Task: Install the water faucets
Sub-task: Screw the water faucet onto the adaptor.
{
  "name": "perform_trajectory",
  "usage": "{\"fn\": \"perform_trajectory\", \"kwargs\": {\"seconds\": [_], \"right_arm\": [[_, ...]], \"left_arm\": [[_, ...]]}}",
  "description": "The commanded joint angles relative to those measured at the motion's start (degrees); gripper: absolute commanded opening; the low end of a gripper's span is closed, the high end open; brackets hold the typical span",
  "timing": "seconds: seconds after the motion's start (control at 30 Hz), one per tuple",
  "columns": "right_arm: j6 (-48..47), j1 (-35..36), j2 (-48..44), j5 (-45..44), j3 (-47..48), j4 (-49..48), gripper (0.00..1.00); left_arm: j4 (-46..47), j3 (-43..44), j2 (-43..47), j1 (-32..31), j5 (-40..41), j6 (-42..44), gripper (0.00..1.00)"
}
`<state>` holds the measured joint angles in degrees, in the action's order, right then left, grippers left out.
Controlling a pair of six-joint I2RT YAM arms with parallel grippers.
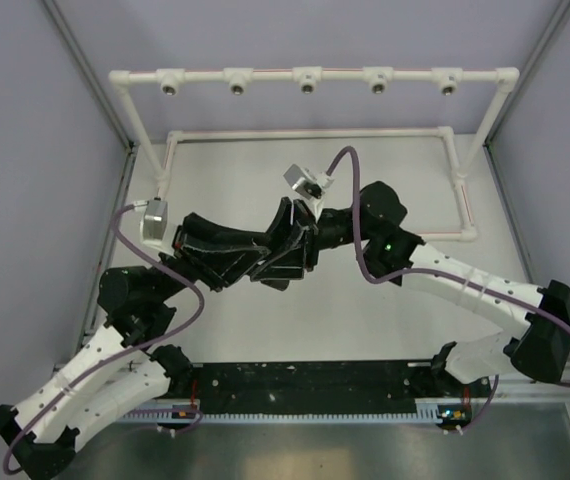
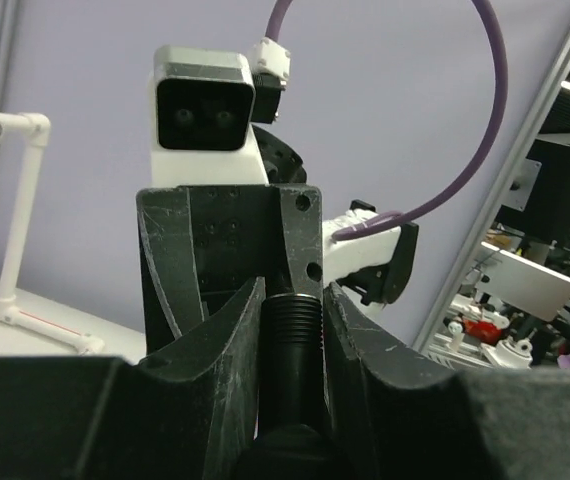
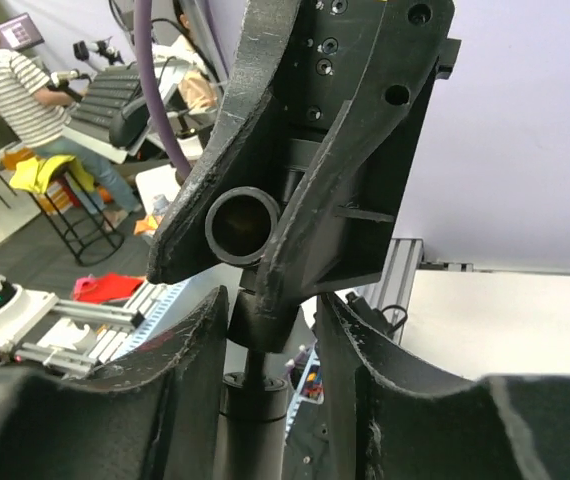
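Observation:
A black water faucet [image 2: 294,325] stands upright between my left gripper's [image 2: 292,290] fingers, which are shut on its shaft, with its threaded end between the fingertips. In the top view both grippers meet over the middle of the table, left gripper [image 1: 263,242] facing right gripper [image 1: 293,238]. In the right wrist view the faucet [image 3: 260,320] shows a round open end, a thicker body and a thin stem. My right gripper [image 3: 270,310] stands open around that body, with a gap on the right side. No other faucet shows.
The white pipe frame [image 1: 310,75] with several metal-ringed sockets [image 1: 307,88] stands along the back of the table, its base loop [image 1: 315,133] lying flat behind the grippers. Grey walls close both sides. A black rail [image 1: 305,385] runs along the near edge.

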<state>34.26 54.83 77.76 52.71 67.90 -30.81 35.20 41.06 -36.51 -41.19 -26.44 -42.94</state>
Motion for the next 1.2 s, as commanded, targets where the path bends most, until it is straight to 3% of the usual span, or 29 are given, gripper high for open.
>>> {"fn": "perform_trajectory", "kwargs": {"seconds": [0.0,0.1,0.23,0.37,0.47,0.9,1.17], "right_arm": [[-10.2,-1.0,-4.4,-1.0,2.4,5.1,0.43],[-21.3,-0.9,-7.2,-8.9,4.7,18.0,0.49],[-29.2,-0.5,-8.2,-19.2,7.2,27.4,0.52],[-35.8,2.6,-8.0,-30.4,7.3,30.7,0.52],[-41.6,6.7,-6.9,-39.8,7.6,33.7,0.52],[-51.5,15.1,-1.4,-57.3,9.7,33.8,0.52],[-52.0,16.7,1.4,-61.1,11.2,33.2,0.52]], "left_arm": [[-1.9,2.2,2.5,-0.7,-2.4,-3.1,0.00],[-14.8,4.6,4.0,-0.7,7.9,0.4,0.00],[-27.5,9.1,2.9,-0.7,18.6,1.8,0.00],[-39.9,14.6,-0.3,-0.7,33.2,-0.3,0.00],[-47.3,17.9,-3.0,-0.7,39.3,-2.3,0.00],[-51.2,20.7,-6.4,-0.7,43.5,-4.9,0.00],[-50.8,20.7,-6.4,-0.7,43.7,-5.1,0.00]]}}
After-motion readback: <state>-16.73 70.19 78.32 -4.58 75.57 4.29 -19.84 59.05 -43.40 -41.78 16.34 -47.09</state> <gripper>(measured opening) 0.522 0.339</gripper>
